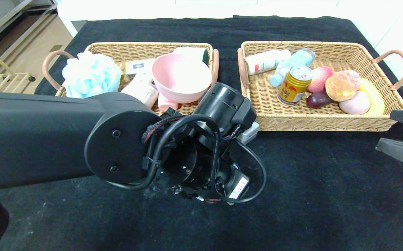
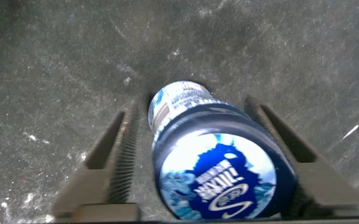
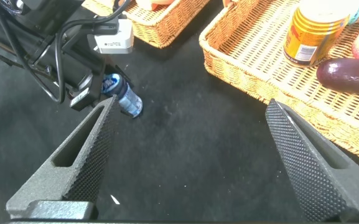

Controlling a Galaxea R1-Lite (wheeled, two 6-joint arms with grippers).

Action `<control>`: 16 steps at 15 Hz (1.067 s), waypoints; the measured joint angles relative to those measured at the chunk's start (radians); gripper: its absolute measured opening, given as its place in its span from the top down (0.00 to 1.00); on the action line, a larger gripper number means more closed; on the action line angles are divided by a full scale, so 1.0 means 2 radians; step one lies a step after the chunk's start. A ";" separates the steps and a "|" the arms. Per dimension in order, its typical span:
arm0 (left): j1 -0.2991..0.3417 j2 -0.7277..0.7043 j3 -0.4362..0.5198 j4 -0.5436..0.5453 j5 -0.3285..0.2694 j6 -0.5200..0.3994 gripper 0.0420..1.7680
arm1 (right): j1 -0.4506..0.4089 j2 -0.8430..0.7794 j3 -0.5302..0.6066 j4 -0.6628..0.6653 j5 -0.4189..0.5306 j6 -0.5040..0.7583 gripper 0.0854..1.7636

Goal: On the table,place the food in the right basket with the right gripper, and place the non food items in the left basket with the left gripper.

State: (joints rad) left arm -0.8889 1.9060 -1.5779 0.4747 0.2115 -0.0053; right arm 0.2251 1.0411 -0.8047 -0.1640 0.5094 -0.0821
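A small dark blue jar (image 2: 213, 158) with a blue-white lid rests tilted on the black table (image 1: 327, 195), between the fingers of my left gripper (image 2: 191, 109). The jaws are open, with a gap showing beside one finger (image 2: 120, 155). In the head view the left arm hides the jar; the right wrist view shows the jar (image 3: 124, 98) under that arm. My right gripper (image 3: 190, 104) hangs open and empty over bare cloth in front of the right basket (image 1: 327, 123). That basket holds the gold-and-red can (image 1: 293, 85) and the bun (image 1: 342, 84). The pink bowl (image 1: 180, 78), blue pouf (image 1: 91, 75) and white canister (image 1: 141, 90) lie in the left basket (image 1: 152, 45).
The right basket also holds two bottles (image 1: 269, 61), an apple (image 1: 321, 77), a banana (image 1: 375, 97) and other fruit. A white box (image 1: 249, 133) sits by the left arm's wrist. The left arm (image 1: 47, 139) spans the table's front left.
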 joint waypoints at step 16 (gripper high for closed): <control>-0.001 -0.123 0.055 -0.016 0.001 -0.007 0.06 | 0.022 -0.054 0.002 0.029 0.001 -0.001 0.03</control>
State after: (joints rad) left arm -0.8900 1.6591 -1.4672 0.4419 0.2134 -0.0202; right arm 0.2689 0.9340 -0.8013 -0.1068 0.5113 -0.0836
